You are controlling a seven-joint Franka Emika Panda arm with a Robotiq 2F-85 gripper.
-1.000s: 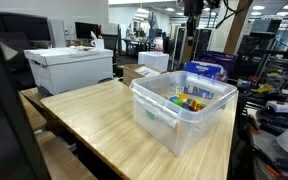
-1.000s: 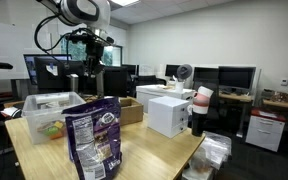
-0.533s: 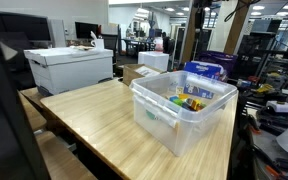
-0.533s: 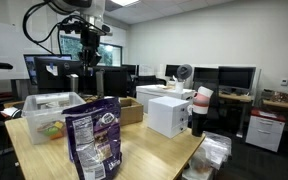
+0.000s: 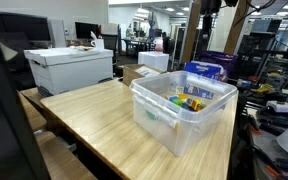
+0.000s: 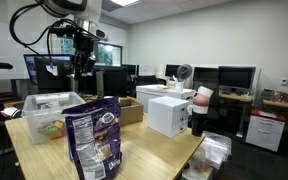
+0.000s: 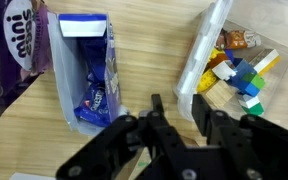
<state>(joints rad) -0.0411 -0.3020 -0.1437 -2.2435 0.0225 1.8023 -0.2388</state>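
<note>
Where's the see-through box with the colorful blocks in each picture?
Exterior view: the clear bin is right of center, on the tabletop.
Exterior view: the clear bin is at the left, halfway down.
Wrist view: the clear bin is at the upper right.
Shared landmark: the wooden table under it.

You have a bare strip of table between the blue box and the clear bin — a purple bag crowds the box's other side.
</note>
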